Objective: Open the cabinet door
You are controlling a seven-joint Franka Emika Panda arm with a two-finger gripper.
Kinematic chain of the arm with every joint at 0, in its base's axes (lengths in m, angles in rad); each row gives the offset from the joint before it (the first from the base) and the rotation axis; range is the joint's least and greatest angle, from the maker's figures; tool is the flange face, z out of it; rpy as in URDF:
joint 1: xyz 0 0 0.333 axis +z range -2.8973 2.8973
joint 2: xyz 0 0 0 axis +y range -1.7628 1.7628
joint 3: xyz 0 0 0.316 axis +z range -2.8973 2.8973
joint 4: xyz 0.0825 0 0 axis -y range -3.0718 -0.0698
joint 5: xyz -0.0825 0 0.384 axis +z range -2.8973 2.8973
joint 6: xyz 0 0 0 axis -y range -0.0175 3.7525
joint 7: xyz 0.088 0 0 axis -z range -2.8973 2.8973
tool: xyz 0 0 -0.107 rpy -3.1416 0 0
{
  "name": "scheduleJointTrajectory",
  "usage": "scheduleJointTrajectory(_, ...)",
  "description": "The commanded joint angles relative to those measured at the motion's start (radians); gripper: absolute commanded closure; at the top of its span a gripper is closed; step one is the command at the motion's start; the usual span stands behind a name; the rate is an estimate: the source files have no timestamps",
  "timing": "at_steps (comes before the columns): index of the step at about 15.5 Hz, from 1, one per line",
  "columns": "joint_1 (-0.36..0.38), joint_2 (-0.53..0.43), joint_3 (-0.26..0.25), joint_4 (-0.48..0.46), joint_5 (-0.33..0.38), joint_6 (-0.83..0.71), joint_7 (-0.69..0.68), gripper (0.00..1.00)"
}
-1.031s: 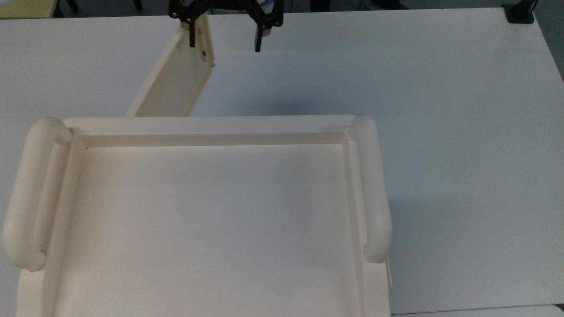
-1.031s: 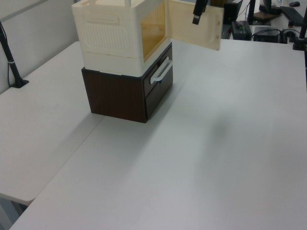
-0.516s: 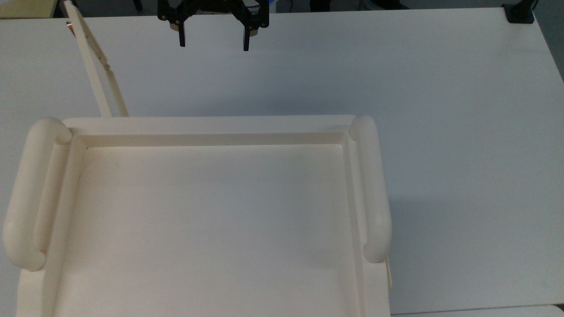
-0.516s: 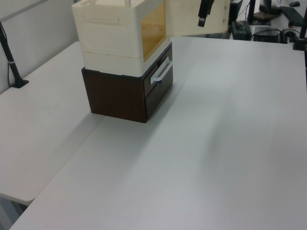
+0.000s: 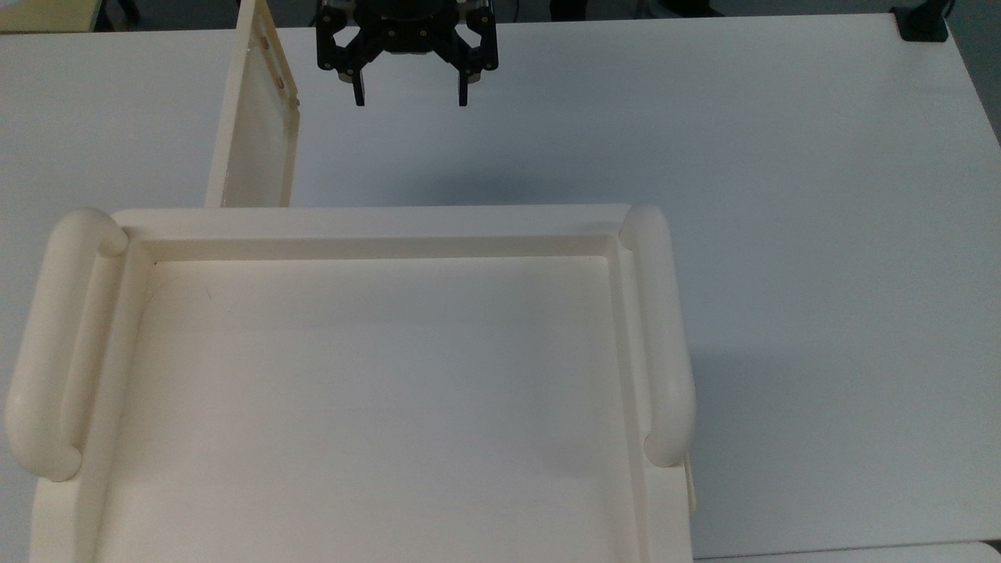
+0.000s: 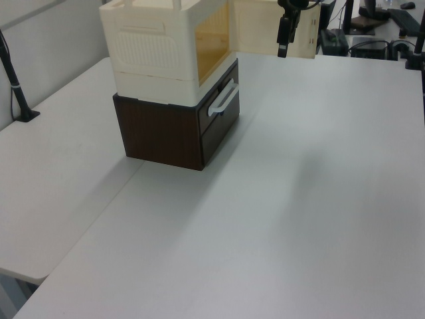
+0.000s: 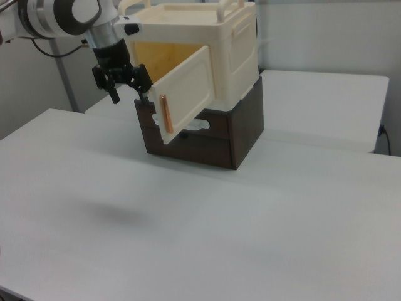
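The cabinet (image 5: 375, 391) fills the lower half of the top view with its recessed top and two tube handles. It also stands at the left view's upper left (image 6: 159, 46) and in the middle of the right view (image 7: 232, 56). The cabinet door (image 5: 252, 133) is swung out, away from the cabinet front. A copper bar runs along the door's (image 7: 188, 91) free edge, and the amber inside of the cabinet shows beside the door (image 6: 255, 26). My gripper (image 5: 410, 100) hangs open to the top view's right of the door, apart from it, with nothing between its fingers (image 7: 130, 94) (image 6: 283, 48).
The cabinet rests on a dark brown drawer unit (image 6: 169, 133) with a white handle (image 6: 224, 100). The white table (image 5: 704, 156) stretches bare to the top view's right. A black clamp (image 5: 923, 23) sits at its far right corner, and a black post (image 6: 16, 86) stands at the left view's left edge.
The door swung far to the top view's left, away from my left finger, then came partway back. My gripper shifted left, then right and nearer the cabinet, staying open.
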Motion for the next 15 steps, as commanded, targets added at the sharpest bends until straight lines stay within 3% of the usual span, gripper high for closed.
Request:
scheduleJointTrajectory(1, -0.022, -0.049, 0.003, -0.054, 0.018, -0.056, 0.021, 0.00)
scheduleJointTrajectory(15, -0.028, -0.049, -0.004, -0.071, 0.009, -0.110, 0.071, 0.00)
